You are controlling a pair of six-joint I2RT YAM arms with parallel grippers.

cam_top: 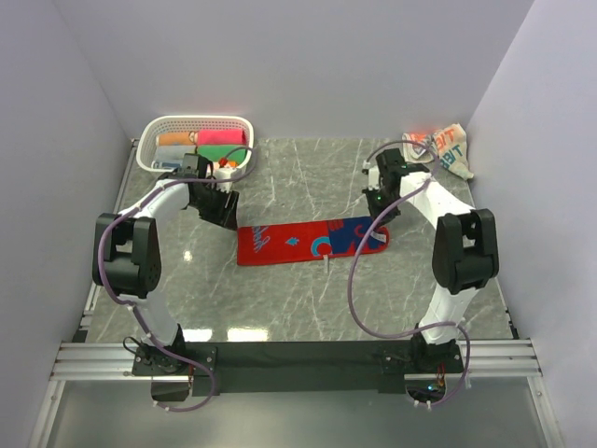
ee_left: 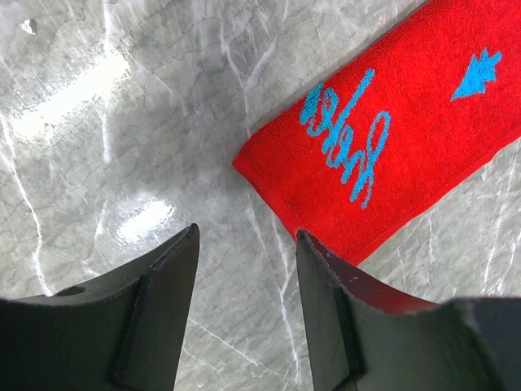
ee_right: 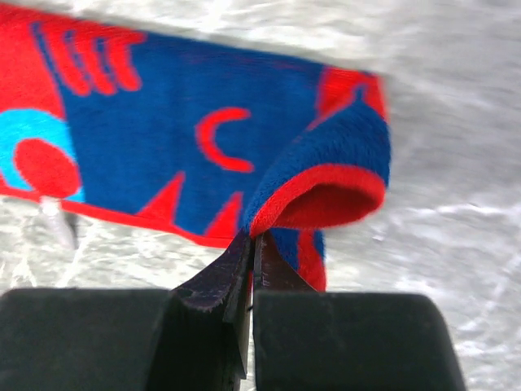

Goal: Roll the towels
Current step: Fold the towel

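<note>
Right gripper [ee_right: 251,244] was clamped on the curled end of the towel [cam_top: 289,243]; left gripper [ee_left: 246,240] sat with jaws apart, just off the towel's opposite end.

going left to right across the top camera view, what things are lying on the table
white basket with rolled towels inside → red towel spread out flat → crumpled towel at the far right corner

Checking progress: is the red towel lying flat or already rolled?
Mostly spread flat. The red towel lies stretched out on the table; only its right end is curled up, pinched in the right claw.
</note>
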